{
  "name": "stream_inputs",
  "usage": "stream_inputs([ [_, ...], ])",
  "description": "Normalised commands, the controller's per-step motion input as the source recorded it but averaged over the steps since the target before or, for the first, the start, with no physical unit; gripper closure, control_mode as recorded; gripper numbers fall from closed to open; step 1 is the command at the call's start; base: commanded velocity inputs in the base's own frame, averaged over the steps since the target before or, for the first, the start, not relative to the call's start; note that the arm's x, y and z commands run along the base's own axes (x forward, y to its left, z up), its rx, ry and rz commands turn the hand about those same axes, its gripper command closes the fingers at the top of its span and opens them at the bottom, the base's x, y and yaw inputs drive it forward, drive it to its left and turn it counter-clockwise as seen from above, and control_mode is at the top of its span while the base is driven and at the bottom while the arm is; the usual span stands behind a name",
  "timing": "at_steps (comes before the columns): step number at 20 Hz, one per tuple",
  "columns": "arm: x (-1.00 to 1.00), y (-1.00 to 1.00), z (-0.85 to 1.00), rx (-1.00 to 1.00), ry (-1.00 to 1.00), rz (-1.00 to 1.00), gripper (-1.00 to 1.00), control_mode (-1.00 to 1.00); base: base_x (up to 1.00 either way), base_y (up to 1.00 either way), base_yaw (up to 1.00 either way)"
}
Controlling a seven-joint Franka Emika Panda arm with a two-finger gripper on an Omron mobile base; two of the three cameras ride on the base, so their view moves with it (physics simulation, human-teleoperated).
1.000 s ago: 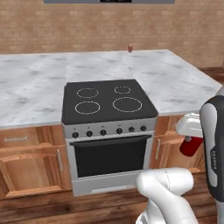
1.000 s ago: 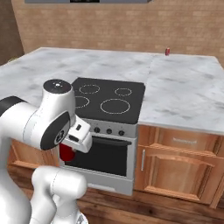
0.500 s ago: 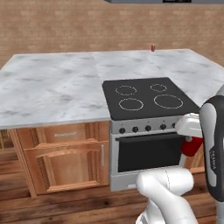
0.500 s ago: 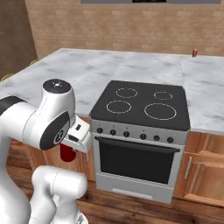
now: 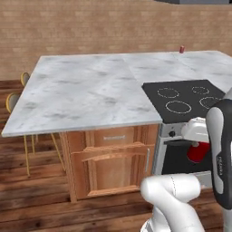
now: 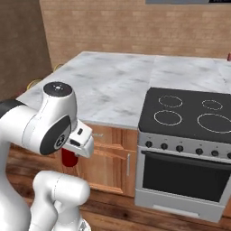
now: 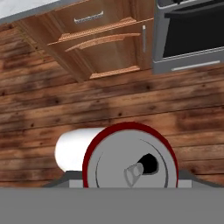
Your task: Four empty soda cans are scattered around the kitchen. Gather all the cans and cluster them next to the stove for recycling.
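My gripper (image 5: 197, 152) is shut on a red soda can (image 5: 198, 153), held low in front of the stove's oven door. In the right base view the same can (image 6: 68, 157) hangs under the hand (image 6: 80, 143), beside the cabinet front. The hand view looks down on the can's silver top (image 7: 130, 162) with its red rim, above the wood floor. A second red soda can (image 5: 181, 49) stands far back on the counter, behind the stove (image 5: 183, 97). The black cooktop (image 6: 189, 113) with white rings sits to the right of the arm.
The marble island counter (image 5: 90, 90) stretches left of the stove, over reddish wooden drawers (image 5: 108, 158). Stools (image 5: 16, 97) stand at its far left end. Below the hand, drawer fronts (image 7: 100, 43) and the oven front (image 7: 192, 30) border the wood floor (image 7: 87, 105).
The whole picture has shifted: the base has driven left, so the stove now lies at the right of both base views. The red can stays in the gripper.
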Motion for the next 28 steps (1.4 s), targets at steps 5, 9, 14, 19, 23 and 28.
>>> stream_inputs([
  [5,0.00,0.00,0.00,0.00,0.00,0.00,1.00,1.00,0.45,0.52,0.00],
  [9,0.00,0.00,0.00,0.00,0.00,0.00,1.00,1.00,0.35,0.03,0.00],
  [14,0.00,0.00,0.00,0.00,0.00,0.00,1.00,1.00,0.13,-0.10,0.01],
  [19,0.00,0.00,0.00,0.00,0.00,0.00,1.00,1.00,0.00,-0.35,0.03],
  [23,0.00,0.00,0.00,0.00,0.00,0.00,1.00,1.00,0.01,-0.30,0.03],
  [28,0.00,0.00,0.00,0.00,0.00,0.00,1.00,1.00,0.12,-0.12,0.03],
])
